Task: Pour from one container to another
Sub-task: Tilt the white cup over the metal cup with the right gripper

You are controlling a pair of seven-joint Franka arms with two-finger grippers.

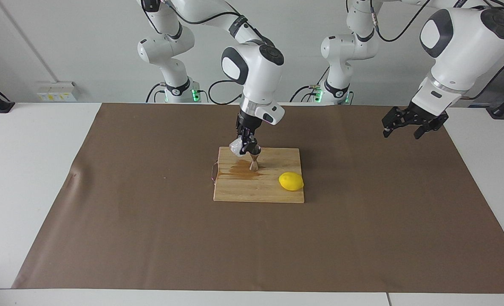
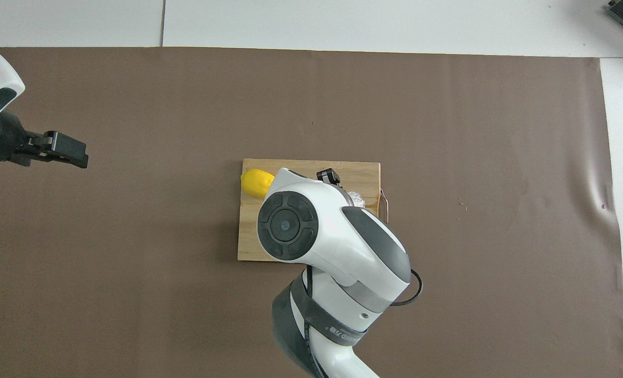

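The whitish textured glass cup (image 1: 236, 147) hangs tilted just over the rim of the steel jigger (image 1: 254, 161). My right gripper (image 1: 247, 143) is shut on the cup. The jigger stands upright on the wooden board (image 1: 256, 192), near its middle. From overhead, the right arm hides the jigger; only a bit of the cup (image 2: 354, 198) shows past the wrist. My left gripper (image 1: 401, 131) waits open and empty above the mat near the left arm's end, as it also does from overhead (image 2: 64, 151).
A yellow lemon (image 1: 291, 181) lies on the board toward the left arm's end, only its edge hidden by the right arm from overhead (image 2: 255, 184). A wet brown stain (image 1: 236, 172) spreads on the board beside the jigger. A brown mat (image 1: 362, 238) covers the table.
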